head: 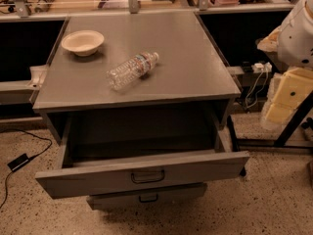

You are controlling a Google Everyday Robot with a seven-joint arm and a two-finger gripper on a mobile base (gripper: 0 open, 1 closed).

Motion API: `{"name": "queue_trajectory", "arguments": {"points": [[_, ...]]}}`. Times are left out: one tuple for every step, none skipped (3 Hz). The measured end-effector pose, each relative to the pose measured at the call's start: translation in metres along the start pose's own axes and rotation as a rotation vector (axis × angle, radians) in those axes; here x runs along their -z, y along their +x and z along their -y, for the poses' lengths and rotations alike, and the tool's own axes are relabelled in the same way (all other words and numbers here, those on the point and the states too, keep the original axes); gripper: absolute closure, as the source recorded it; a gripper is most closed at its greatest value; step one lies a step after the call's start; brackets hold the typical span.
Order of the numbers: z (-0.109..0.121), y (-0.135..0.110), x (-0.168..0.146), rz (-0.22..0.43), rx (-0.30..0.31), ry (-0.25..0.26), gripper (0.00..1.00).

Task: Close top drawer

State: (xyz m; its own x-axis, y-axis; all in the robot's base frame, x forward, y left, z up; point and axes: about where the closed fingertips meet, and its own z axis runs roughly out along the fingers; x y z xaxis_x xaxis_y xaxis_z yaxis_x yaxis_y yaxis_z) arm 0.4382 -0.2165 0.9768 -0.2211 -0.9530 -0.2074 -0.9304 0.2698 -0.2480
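Grey cabinet with its top drawer (142,173), the wide grey drawer with a tall flat front panel and a small dark loop handle (147,176), standing pulled far out towards you, its dark interior exposed and seemingly empty. Beneath it a narrower grey drawer front (146,196) projects slightly. On the grey tabletop (195,72) rest a shallow cream-coloured bowl (82,41) at the rear left and a clear plastic water bottle (132,70) lying on its side near the centre. The robot's hand (288,94), the pale yellowish blocky part below the white arm housing, hangs at the right edge of the view, well apart from the drawer and touching nothing; you cannot tell whether it is spread or pressed together. The step in hand appears to be the approach, with closing not yet begun. Your next move calls for bringing the hand round to the flat front panel, near the handle, and pushing squarely inwards so that the drawer runs straight without skewing.
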Motion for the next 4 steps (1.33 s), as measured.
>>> {"name": "queue_trajectory", "arguments": {"points": [[0.0, 0.0, 0.0, 0.0, 0.0, 0.0, 0.0], [-0.014, 0.001, -0.035, 0.014, 0.018, -0.022, 0.0], [-0.036, 0.003, -0.074, 0.031, 0.021, -0.081, 0.0], [-0.064, 0.006, -0.109, 0.026, 0.034, -0.171, 0.0]]}}
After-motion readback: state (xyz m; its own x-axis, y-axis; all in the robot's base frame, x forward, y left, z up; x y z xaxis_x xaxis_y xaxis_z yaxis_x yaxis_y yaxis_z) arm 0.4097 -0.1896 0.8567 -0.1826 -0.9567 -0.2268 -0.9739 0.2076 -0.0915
